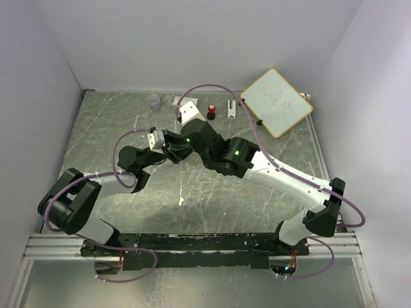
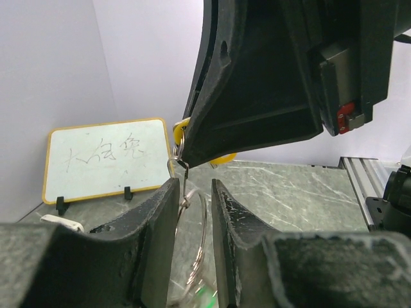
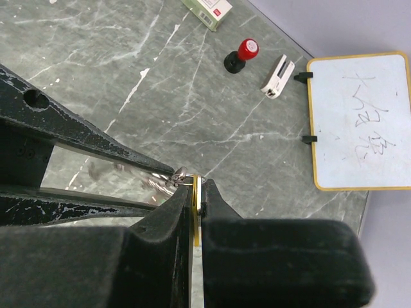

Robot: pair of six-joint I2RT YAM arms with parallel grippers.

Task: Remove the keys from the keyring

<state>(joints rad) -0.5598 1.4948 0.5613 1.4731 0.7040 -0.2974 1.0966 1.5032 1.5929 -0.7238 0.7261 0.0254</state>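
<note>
We see both arms meeting above the middle of the tabletop (image 1: pixel 115 122). The left gripper (image 2: pixel 194 187) has its jaws drawn narrow around the keyring (image 2: pixel 205 219), whose thin silvery wire spans the gap and seems pinched between the two fingers. The ring hangs in the air, off the tabletop.

Just above it, the right gripper (image 3: pixel 199 187) has its jaws closed flat on the yellow key (image 3: pixel 196 218), of which we see only a thin edge in its own wrist view. The head shows better from the left wrist. A small silvery link (image 3: pixel 178 174) joins key and ring (too blurred for us to tell more).

Toward the far right of the tabletop stand a whiteboard (image 1: pixel 276 101) with scribbles and a red-and-black knob (image 3: pixel 241 54).
</note>
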